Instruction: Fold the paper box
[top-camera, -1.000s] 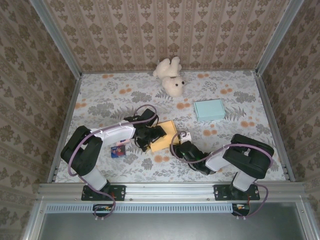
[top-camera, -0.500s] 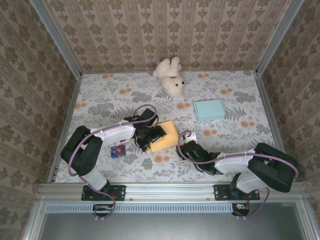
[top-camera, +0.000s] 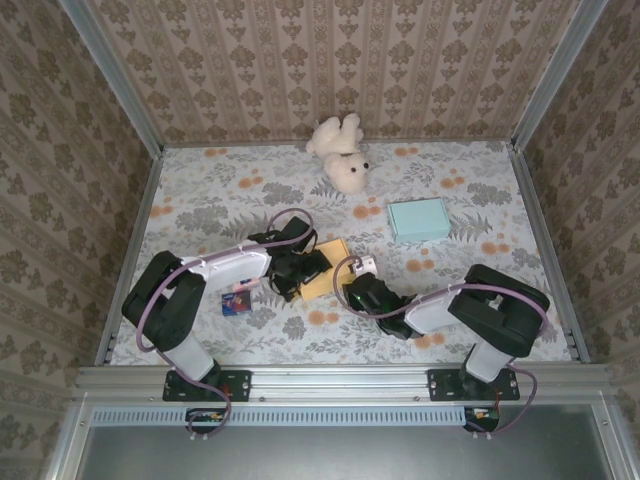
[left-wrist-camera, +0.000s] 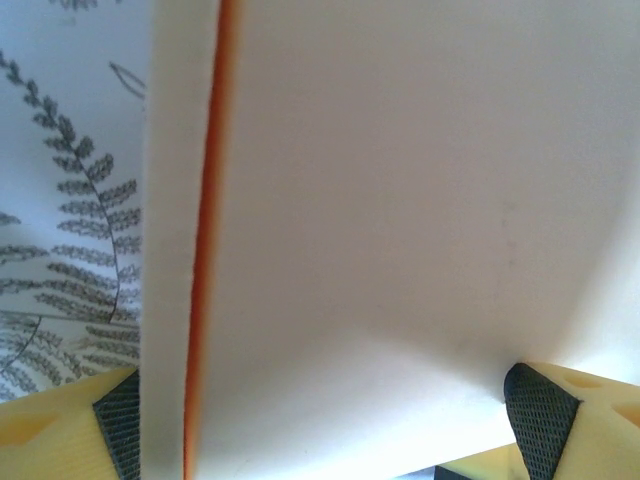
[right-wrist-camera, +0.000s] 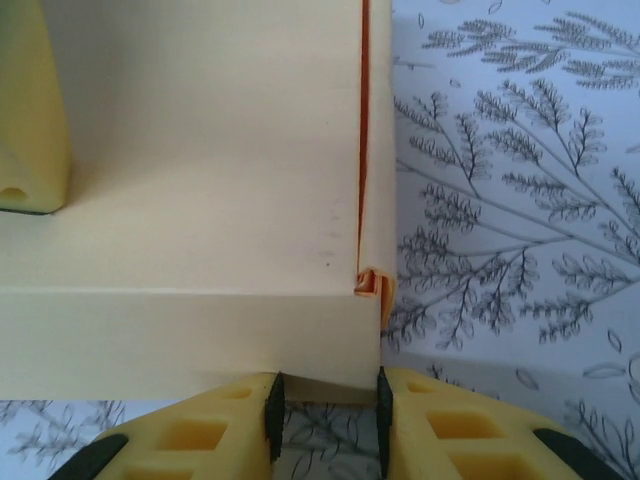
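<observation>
1. Top: paper box (top-camera: 328, 268) lies flat on the table (top-camera: 480, 200); left gripper (top-camera: 300, 268) at box's left edge, right gripper (top-camera: 352, 290) at box's near-right corner.
2. Left wrist: jaws wide, straddling a box panel (left-wrist-camera: 400, 200); grip unclear. It should brace the box.
3. Right wrist: jaws narrowly apart below the box edge, nothing pinched. It should nip the corner flap (right-wrist-camera: 372, 285) squarely.

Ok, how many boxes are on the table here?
2. The yellow paper box lies near the front, centre; the pale blue box sits farther back, to the right. A small dark item at the front left is too small to identify.
</observation>
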